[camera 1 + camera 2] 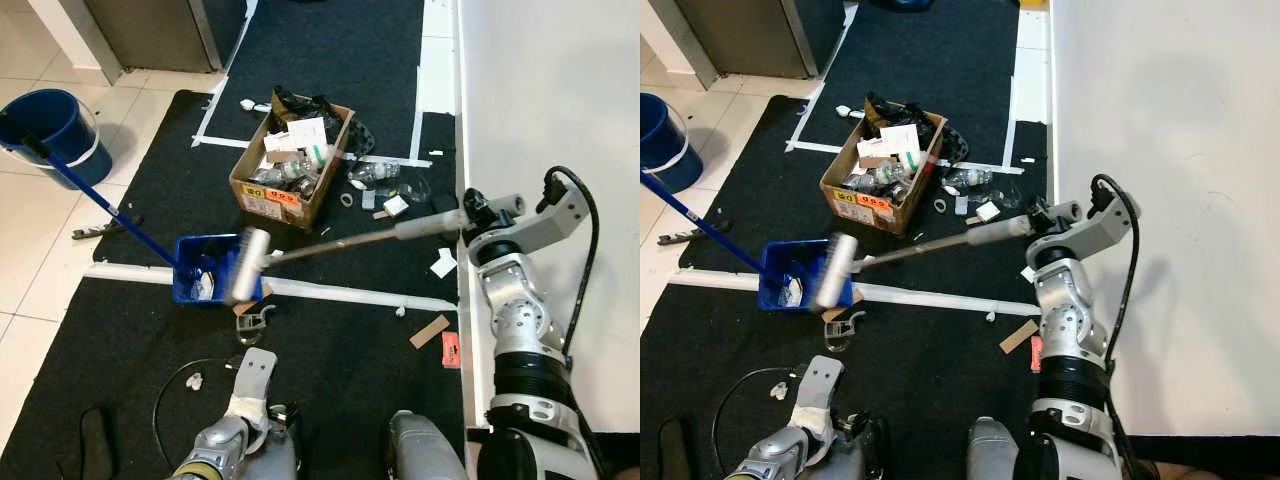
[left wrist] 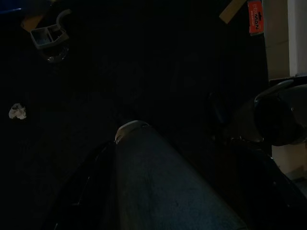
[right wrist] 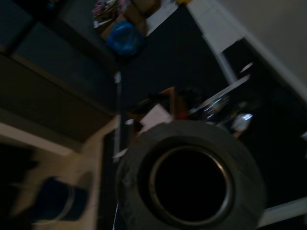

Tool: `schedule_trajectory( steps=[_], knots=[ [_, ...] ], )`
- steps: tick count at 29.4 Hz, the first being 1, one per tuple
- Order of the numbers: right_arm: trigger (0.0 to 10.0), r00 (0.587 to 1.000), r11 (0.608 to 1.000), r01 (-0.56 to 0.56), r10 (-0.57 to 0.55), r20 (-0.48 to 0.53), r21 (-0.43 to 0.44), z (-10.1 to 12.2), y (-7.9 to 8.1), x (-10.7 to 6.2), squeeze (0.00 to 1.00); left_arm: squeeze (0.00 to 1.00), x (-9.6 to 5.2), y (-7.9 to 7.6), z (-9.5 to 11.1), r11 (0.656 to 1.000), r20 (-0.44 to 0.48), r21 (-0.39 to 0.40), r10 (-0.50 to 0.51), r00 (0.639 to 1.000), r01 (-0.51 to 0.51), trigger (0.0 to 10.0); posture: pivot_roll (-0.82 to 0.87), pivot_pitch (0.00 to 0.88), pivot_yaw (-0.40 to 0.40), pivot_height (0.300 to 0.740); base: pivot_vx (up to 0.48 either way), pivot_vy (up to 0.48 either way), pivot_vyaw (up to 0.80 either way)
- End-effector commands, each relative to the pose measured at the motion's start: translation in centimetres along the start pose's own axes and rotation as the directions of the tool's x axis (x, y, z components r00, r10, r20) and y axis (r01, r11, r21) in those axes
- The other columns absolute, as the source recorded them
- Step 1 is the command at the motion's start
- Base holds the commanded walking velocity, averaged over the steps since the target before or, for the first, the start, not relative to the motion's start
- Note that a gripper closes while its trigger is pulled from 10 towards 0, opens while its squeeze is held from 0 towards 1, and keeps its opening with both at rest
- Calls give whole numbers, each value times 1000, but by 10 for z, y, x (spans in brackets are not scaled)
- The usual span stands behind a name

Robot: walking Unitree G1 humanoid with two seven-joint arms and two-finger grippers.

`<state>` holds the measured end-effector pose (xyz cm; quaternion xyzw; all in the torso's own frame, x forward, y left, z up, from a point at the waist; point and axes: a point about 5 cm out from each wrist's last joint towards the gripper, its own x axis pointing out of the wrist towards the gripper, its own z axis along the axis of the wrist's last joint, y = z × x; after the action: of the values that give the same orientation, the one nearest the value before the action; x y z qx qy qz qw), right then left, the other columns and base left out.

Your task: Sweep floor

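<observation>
From the left eye view, the right end effector (image 1: 470, 212) is clamped on the grey grip of a broom (image 1: 330, 244) whose pale head lies at the blue dustpan (image 1: 205, 267) on the black mat (image 1: 330, 360). A cardboard box (image 1: 290, 165) of rubbish sits beyond, a blue bucket (image 1: 55, 130) on the tiles. The right eye view shows scraps (image 1: 1018, 336) near white tape (image 1: 930, 298). The dark left wrist view shows the left end effector (image 2: 158, 187) low over the mat; its fingers cannot be made out. The right wrist view looks down the broom's hollow grip end (image 3: 189, 184).
</observation>
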<state>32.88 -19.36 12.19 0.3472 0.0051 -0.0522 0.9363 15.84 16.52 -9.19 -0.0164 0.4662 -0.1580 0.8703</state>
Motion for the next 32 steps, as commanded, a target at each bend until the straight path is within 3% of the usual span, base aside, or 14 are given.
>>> schedule_trajectory(
  steps=[1, 2, 5, 6, 7, 9, 15, 17, 20, 22, 23, 24, 27, 32],
  knots=[
    [10000, 996, 992, 47, -38, 79, -114, 17, -6, 0, 0, 0, -7, -8, -37, 999, -143, -34, -24, 989, 20, 10000, -29, 154, 9, 740, 0, 0, 0],
    [10000, 996, 992, 47, -38, 79, -114, 17, -6, 0, 0, 0, -7, -8, -37, 999, -143, -34, -24, 989, 20, 10000, -29, 154, 9, 740, 0, 0, 0],
    [10000, 989, 949, 106, -69, 134, -296, 32, -11, 2, 0, 0, -7, -8, -38, 999, -143, -33, -26, 989, 21, 10000, -30, 157, 9, 740, 0, 0, 0],
    [10000, 989, 949, 106, -69, 134, -296, 32, -11, 2, 0, 0, -7, -8, -38, 999, -143, -33, -26, 989, 21, 10000, -30, 157, 9, 740, 0, 0, 0],
    [10000, 982, 918, 134, -73, 172, -374, 40, -11, 2, 0, 0, -7, -8, -38, 999, -144, -33, -27, 989, 22, 10000, -30, 159, 9, 740, 0, 0, 0],
    [10000, 982, 918, 134, -73, 172, -374, 40, -11, 2, 0, 0, -7, -8, -38, 999, -144, -33, -27, 989, 22, 10000, -30, 159, 9, 740, 0, 0, 0],
    [10000, 972, 842, 195, -98, 213, -503, 49, -12, 1, 0, 0, -7, -8, -39, 999, -147, -34, -28, 989, 23, 10000, -27, 163, 9, 740, 0, 0, 0],
    [10000, 969, 787, 225, -120, 214, -575, 49, -15, 1, 0, 0, -7, -8, -40, 999, -149, -32, -29, 988, 24, 10000, -28, 165, 8, 740, 0, 0, 0],
    [10000, 969, 752, 230, -121, 214, -617, 48, -16, 1, 0, 0, -8, -8, -41, 999, -151, -31, -29, 988, 25, 10000, -28, 166, 8, 740, 0, 0, 0],
    [10000, 968, 684, 244, -127, 216, -688, 47, -19, 0, 0, 0, -8, -8, -41, 999, -152, -31, -29, 988, 25, 10000, -26, 170, 8, 740, 0, 0, 0],
    [10000, 968, 684, 244, -127, 216, -688, 47, -19, 0, 0, 0, -8, -8, -41, 999, -152, -31, -29, 988, 25, 10000, -26, 170, 8, 740, 0, 0, 0],
    [10000, 964, 645, 262, -138, 228, -718, 47, -21, -1, 0, 0, -8, -8, -42, 999, -152, -32, -29, 988, 25, 10000, -25, 173, 8, 740, 0, 0, 0],
    [10000, 961, 619, 274, -142, 239, -736, 47, -22, -1, 0, 0, -8, -8, -42, 999, -153, -32, -29, 988, 25, 10000, -25, 173, 8, 740, 0, 0, 0],
    [10000, 953, 526, 303, -177, 246, -795, 47, -28, -4, 0, 0, -10, -7, -46, 999, -161, -34, -29, 987, 24, 10000, -22, 181, 9, 740, 0, 0, 0]
  ],
)
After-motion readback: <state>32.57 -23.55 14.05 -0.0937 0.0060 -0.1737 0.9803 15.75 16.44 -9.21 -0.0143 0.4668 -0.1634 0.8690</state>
